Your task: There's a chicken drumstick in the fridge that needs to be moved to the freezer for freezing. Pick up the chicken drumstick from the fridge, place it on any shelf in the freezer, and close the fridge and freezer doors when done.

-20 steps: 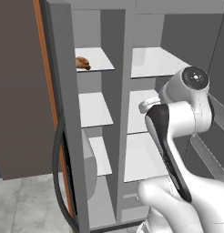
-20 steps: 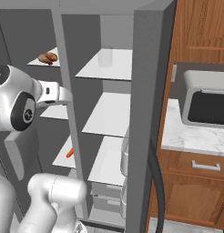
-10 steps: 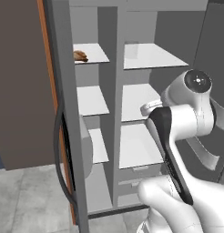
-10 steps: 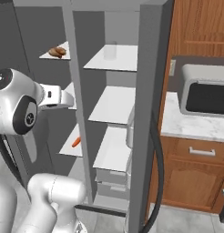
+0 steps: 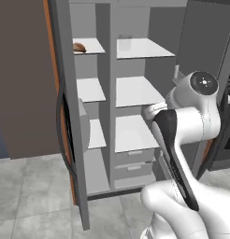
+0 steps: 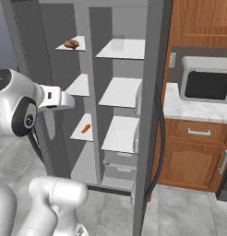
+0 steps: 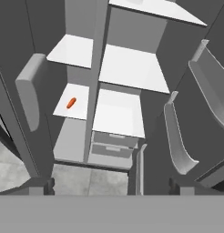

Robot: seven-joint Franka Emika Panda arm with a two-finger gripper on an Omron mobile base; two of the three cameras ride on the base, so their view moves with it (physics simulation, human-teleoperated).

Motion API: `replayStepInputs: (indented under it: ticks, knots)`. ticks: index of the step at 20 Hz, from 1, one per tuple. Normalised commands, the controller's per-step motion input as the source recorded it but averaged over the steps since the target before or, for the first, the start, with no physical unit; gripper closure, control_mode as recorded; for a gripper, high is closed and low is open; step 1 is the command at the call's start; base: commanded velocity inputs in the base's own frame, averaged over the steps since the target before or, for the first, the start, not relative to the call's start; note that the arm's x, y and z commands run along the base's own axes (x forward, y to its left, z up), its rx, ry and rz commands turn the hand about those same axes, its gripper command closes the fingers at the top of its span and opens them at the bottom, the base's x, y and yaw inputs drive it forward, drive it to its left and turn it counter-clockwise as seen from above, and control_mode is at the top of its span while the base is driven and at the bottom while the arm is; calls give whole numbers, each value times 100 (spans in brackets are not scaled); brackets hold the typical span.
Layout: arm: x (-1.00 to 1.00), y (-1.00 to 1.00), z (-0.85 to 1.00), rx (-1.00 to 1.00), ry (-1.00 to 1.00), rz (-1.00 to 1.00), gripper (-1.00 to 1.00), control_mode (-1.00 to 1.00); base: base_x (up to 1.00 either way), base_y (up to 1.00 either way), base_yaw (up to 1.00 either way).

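The gripper (image 7: 111, 185) is standing with its jaws spread wide, holding and touching nothing. The chicken drumstick (image 5: 79, 47) is lying on the top shelf (image 5: 91, 45) of the freezer (image 5: 87, 119), at its left edge, long axis running left to right. No writing is readable.

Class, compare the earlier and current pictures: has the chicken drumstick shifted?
No. The chicken drumstick stays at the left edge of the narrow top shelf; the whole view shifted, so the camera moved, not the meat.
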Motion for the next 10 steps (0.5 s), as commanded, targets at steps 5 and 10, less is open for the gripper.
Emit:
replayStepInputs:
  ticks: [5,10]
  knots:
    - [0,0,0,0,0,0,-100,100,-13,0,0]
    - [0,0,0,0,0,0,-100,100,16,7,0]
